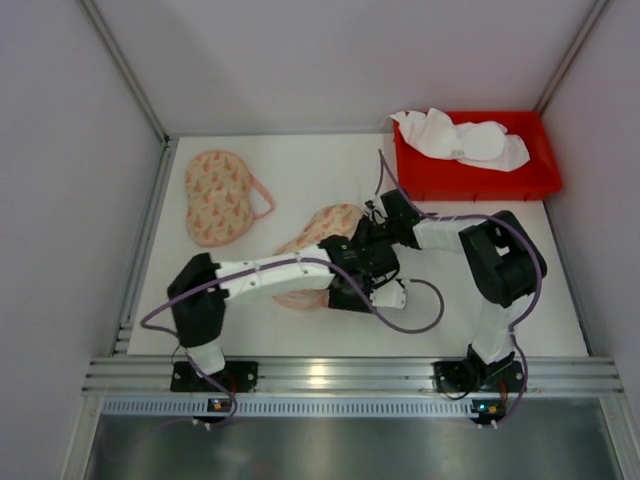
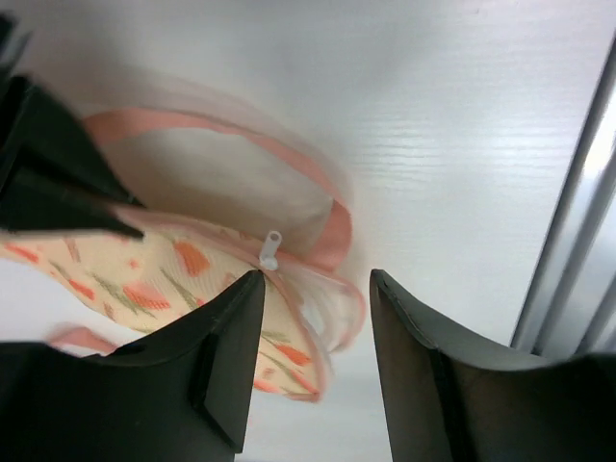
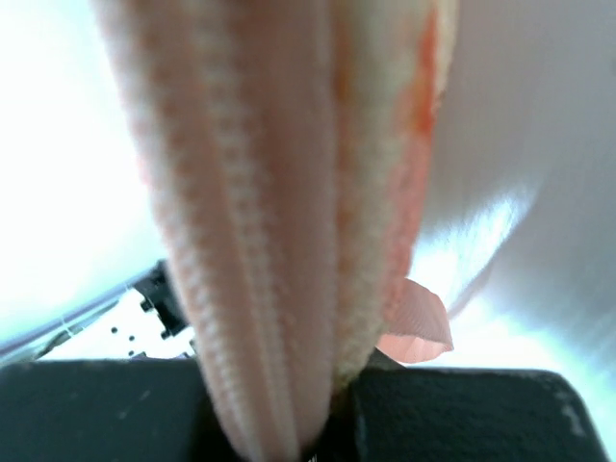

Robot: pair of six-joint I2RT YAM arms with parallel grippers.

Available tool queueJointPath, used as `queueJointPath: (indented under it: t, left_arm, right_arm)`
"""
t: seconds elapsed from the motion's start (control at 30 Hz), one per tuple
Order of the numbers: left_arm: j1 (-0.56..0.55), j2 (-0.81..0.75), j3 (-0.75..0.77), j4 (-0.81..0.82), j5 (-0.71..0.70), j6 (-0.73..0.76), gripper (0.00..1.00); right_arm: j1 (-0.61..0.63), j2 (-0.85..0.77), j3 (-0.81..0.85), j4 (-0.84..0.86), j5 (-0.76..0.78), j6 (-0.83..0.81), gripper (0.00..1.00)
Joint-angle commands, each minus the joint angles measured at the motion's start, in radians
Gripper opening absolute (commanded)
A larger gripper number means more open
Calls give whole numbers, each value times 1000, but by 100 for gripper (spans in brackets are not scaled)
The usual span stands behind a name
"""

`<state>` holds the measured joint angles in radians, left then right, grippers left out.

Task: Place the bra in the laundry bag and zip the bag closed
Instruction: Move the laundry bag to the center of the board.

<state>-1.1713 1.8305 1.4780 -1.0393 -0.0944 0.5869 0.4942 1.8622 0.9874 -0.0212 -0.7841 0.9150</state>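
bearing a red bin [image 1: 470,184], the white table [image 1: 320,170] meets pale walls [image 1: 70,150].

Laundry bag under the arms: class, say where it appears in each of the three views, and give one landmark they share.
Top external: laundry bag at centre, partly hidden under both arms.
Left wrist: left and centre, white zipper pull just above the open left gripper.
Right wrist: fills the middle, its edge pinched in the right gripper.
Shared landmark: the bag's orange print on cream fabric.
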Motion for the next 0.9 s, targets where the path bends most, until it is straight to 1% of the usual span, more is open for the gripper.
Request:
queueJointPath:
  t: [0.0, 0.03, 0.07, 0.1, 0.13, 0.17, 0.2, 0.23, 0.27, 0.3, 0.33, 0.37, 0.4, 0.43, 0.47, 0.57, 0.6, 0.63, 0.67, 0.73, 0.83, 0.87]
  left_arm:
    - [89, -306, -150, 230, 131, -169, 54]
    - [120, -356, -188, 260, 160, -191, 55]
    - [155, -408, -227, 293, 173, -223, 57]
    - [214, -504, -304, 355, 177, -272, 61]
    - [238, -548, -336, 375, 170, -292, 64]
    - [255, -630, -372, 404, 132, -342, 67]
    - [280, -664, -437, 432, 115, -372, 67]
    - [289, -697, -470, 490, 73, -407, 69]
    - [297, -750, -501, 511, 62, -464, 69]
    - [315, -770, -551, 531, 61, -496, 69]
    - [324, -789, -576, 589, 58, -530, 71]
    - [331, -800, -599, 611, 65, -579, 72]
    - [343, -807, -639, 636, 76, -584, 71]
    - [348, -806, -654, 651, 73, -634, 71]
    - [351, -789, -668, 686, 67, -706, 68]
    - [389, -732, -699, 725, 70, -818, 60]
    - [424, -682, -702, 757, 90, -893, 59]
    - [439, -654, -697, 777, 148, -927, 59]
    - [450, -596, -687, 801, 157, -991, 59]
    - [455, -539, -645, 826, 168, -1044, 60]
    - [453, -435, -588, 849, 105, -1147, 54]
    - [453, -395, -576, 851, 25, -1192, 53]
  right_arm:
    - [-8, 26, 62, 144, 52, 74, 0]
    - [-8, 31, 75, 144, 66, 85, 0]
    - [-12, 35, 83, 151, 92, 88, 0]
    - [-20, 41, 88, 152, 111, 90, 0]
    - [-25, 40, 89, 158, 132, 110, 0]
    - [-31, 38, 86, 167, 179, 120, 0]
    - [-39, 35, 83, 165, 209, 133, 0]
    - [-42, 34, 76, 174, 238, 157, 0]
    - [-45, 35, 74, 179, 287, 171, 0]
    - [-45, 38, 74, 181, 304, 185, 0]
    - [-46, 45, 79, 182, 315, 209, 0]
    - [-45, 49, 82, 182, 331, 222, 0]
    - [-39, 52, 86, 173, 339, 229, 0]
    - [-34, 57, 105, 159, 347, 229, 0]
    - [-28, 63, 112, 132, 359, 231, 0]
    - [-2, 71, 138, 101, 384, 237, 0]
    - [7, 81, 145, 84, 391, 237, 0]
    - [13, 87, 161, 73, 404, 237, 0]
    - [17, 101, 171, 60, 407, 237, 0]
    - [21, 110, 184, 50, 410, 242, 0]
    - [21, 118, 185, 46, 410, 258, 0]
    - [21, 118, 183, 46, 407, 262, 0]
